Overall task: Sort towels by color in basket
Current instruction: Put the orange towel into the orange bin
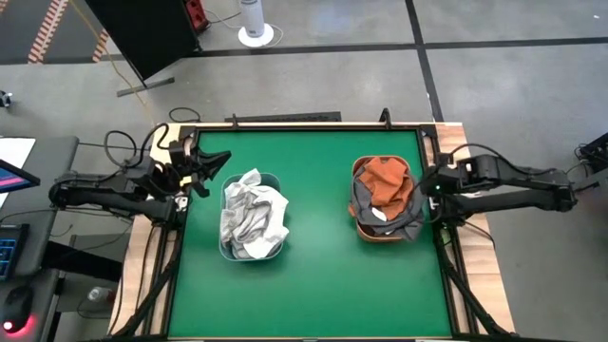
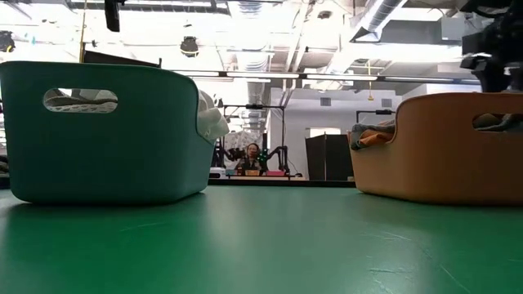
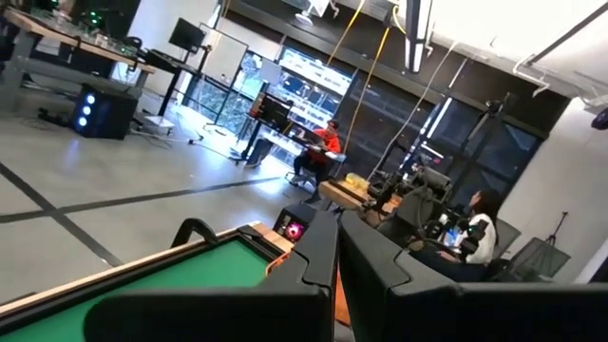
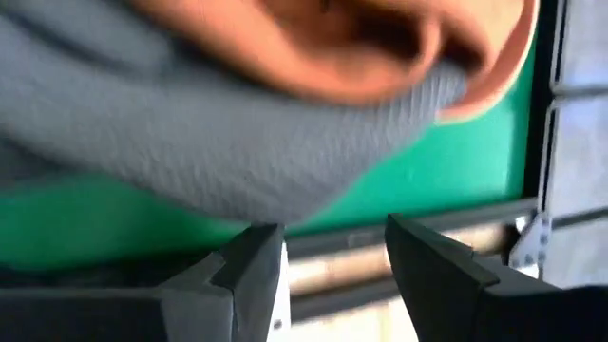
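Note:
Two baskets stand on the green table. The teal basket [image 1: 252, 218] [image 2: 106, 131] holds white and light grey towels [image 1: 255, 214]. The orange basket [image 1: 384, 201] [image 2: 441, 147] holds a rust-orange towel [image 1: 382, 182] and a dark grey towel [image 1: 404, 223] [image 4: 218, 133] that drapes over its rim. My right gripper [image 1: 427, 182] [image 4: 332, 256] is open beside the orange basket's right wall, with nothing between its fingers. My left gripper [image 1: 207, 169] [image 3: 337, 261] is shut and empty, raised near the table's left edge, left of the teal basket.
Bare green tabletop [image 1: 318, 275] lies between the baskets and along the near side. A raised frame [image 1: 285, 123] borders the table. In the room beyond the far edge, people sit at desks [image 3: 328, 142] [image 2: 249, 155].

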Tool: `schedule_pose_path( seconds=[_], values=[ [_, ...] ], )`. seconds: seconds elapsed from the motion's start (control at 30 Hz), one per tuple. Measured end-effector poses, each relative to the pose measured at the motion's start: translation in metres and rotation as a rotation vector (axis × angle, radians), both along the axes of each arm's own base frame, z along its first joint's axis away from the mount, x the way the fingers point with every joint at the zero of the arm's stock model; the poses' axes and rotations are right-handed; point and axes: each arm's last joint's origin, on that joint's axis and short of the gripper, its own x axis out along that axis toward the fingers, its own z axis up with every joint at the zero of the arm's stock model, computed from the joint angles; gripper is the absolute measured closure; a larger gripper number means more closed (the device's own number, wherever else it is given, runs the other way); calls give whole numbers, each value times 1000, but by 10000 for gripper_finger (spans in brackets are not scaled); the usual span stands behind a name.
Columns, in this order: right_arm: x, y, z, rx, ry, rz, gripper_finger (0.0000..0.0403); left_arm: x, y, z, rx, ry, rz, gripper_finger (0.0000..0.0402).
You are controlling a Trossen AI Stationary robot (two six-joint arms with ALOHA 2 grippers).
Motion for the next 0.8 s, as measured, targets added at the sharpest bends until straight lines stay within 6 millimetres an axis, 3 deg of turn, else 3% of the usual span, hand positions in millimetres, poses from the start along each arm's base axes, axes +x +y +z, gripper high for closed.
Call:
schedule_pose_path(
  seconds=[0.13, 0.23, 0.53, 0.8],
  values=[
    [8, -1, 1, -6, -58, 6, 183, 0, 0, 0, 0, 0, 7, 393],
    [12, -1, 2, -2, -93, 9, 209, 0, 0, 0, -1, 0, 10, 393],
    [16, -1, 9, 15, -92, 11, 379, 0, 0, 0, 2, 1, 12, 393],
    [32, -2, 49, 45, -255, -26, 364, 0, 0, 0, 2, 1, 12, 393]
  ],
)
